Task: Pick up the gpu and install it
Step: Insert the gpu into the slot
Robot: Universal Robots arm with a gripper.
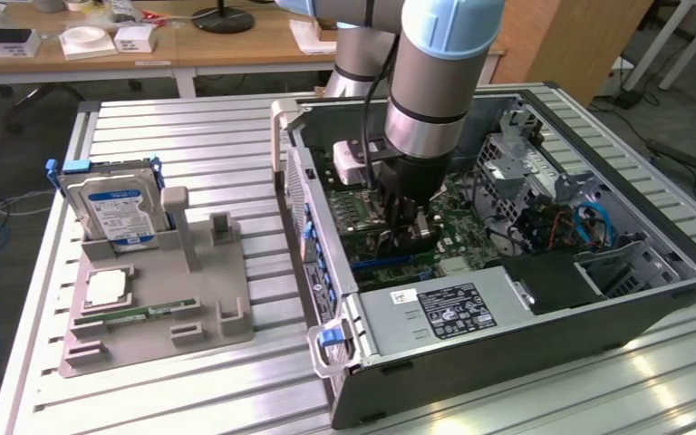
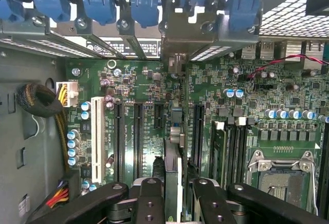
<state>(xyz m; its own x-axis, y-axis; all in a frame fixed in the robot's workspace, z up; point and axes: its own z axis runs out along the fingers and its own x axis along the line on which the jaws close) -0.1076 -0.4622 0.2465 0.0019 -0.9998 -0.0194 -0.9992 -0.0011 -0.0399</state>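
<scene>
Here, inside the computer case, the claw is gripping the gpu edge-on, holding it still over a motherboard slot; seating likely needs straight alignment.

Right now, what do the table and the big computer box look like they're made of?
The table looks like bare metal, probably aluminium: silvery, ribbed slats with dull glints. The computer case seems to be painted sheet metal: dark grey outside, thin folded walls, punched holes inside.
</scene>
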